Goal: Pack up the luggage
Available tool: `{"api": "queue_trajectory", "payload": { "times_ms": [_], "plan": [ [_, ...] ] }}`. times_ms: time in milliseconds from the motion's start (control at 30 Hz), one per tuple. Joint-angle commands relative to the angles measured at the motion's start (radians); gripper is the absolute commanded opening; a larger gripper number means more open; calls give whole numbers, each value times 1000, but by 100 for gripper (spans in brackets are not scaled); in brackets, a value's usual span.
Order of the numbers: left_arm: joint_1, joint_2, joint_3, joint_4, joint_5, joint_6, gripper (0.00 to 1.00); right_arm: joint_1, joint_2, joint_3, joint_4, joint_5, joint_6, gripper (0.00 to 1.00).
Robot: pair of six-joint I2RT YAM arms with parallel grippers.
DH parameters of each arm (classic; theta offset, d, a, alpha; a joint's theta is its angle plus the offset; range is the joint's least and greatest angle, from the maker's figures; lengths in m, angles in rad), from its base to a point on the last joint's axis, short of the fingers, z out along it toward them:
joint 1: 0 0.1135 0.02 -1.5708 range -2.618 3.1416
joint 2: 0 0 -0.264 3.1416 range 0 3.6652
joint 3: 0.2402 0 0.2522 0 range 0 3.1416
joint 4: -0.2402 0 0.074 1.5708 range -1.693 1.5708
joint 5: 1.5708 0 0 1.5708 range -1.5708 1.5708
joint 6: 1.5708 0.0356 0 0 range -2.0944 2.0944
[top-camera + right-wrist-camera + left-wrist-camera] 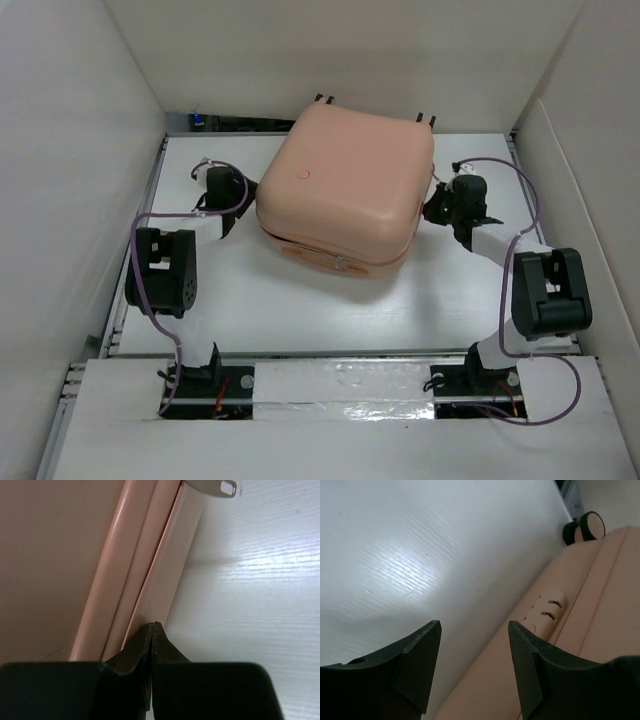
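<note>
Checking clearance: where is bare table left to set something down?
Bare: the table strip in front of the suitcase, toward the arm bases. Crowded: both sides, where the left gripper and right gripper sit close beside the suitcase.

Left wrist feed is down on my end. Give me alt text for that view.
The left gripper stands open and empty above the white table, its two dark fingers rising from the bottom edge. The peach suitcase runs along the right side, with a black wheel at the top right.
</note>
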Motion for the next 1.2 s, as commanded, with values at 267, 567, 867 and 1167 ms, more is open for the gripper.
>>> {"api": "queue_trajectory", "payload": {
  "times_ms": [267, 567, 867, 1167],
  "plan": [
    [-250, -281, -421, 339, -31, -31, 52, 112, 141, 262, -10, -69, -68, 1],
    [-690, -518, -665, 348, -261, -109, 51, 92, 204, 389, -106, -184, -140, 8],
    [-1036, -711, -630, 150, -637, -174, 52, 92, 385, 731, -373, -309, -246, 26],
    [-829, -949, -622, 91, -540, -50, 62, 22, 332, 753, -337, -341, -164, 77]
  ]
}}
